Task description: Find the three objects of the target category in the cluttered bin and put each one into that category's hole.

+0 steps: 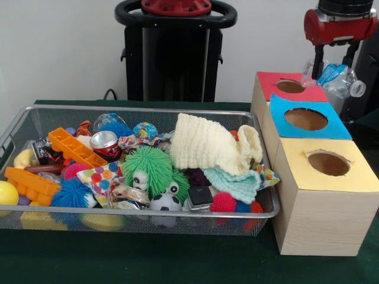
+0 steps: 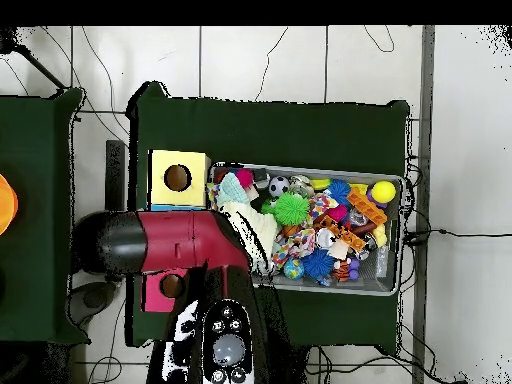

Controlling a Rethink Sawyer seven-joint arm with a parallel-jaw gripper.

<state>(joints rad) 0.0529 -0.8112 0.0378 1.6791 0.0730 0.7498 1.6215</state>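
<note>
A crushed bottle (image 1: 336, 77), clamped in the gripper (image 1: 335, 66) at upper right, hangs beside the red-topped box (image 1: 289, 87); it needs lowering into the right hole.

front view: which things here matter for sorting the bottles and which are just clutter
Part of the job:
- crushed plastic bottle, held by the gripper above the boxes
- wire mesh bin
- red-topped box, blue-topped box and yellow-topped box, each with a hole

Just lying about in the bin:
- cream knitted cloth
- green fuzzy ball
- orange plastic tray
- crushed metal can
- small soccer ball
</note>
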